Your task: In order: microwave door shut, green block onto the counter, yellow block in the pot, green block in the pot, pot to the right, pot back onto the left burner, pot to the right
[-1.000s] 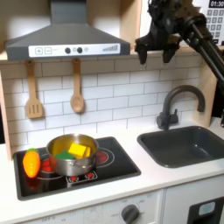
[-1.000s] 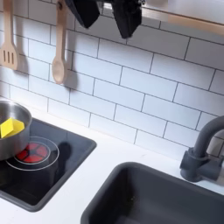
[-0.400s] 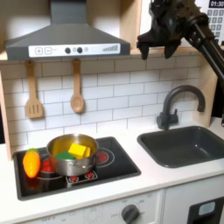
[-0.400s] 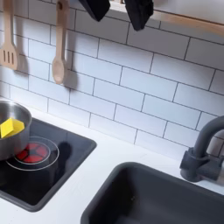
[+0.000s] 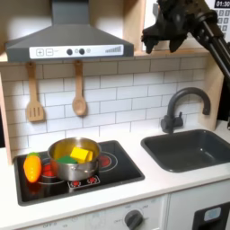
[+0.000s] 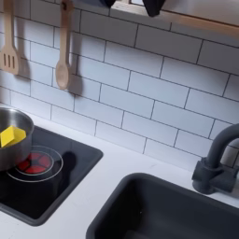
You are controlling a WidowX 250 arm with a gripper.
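While both blocks lie in it:
Pot [image 5: 74, 158]: between burners.
Gripper [image 5: 160, 36]: high above, toward the first exterior view's right of pot.
Fingers: spread, empty.

My black gripper [image 5: 163, 38] has climbed higher — in the second exterior view only its fingertips [image 6: 152, 7] remain at the top edge.

The round shiny steel pot [image 5: 75, 156] is sitting between the burners of the black cooktop [image 5: 115, 171], with an orange-and-green toy vegetable [image 5: 32, 167] crowding its left in the first exterior view. The burner at its right is lying open. Beyond that, the dark grey sink [image 5: 191, 149] and curved dark faucet [image 5: 180, 106] are blocking the pale off-white tabletop [image 6: 105, 164]. The black tool [image 5: 162, 36] is hanging high, probably clear of everything.
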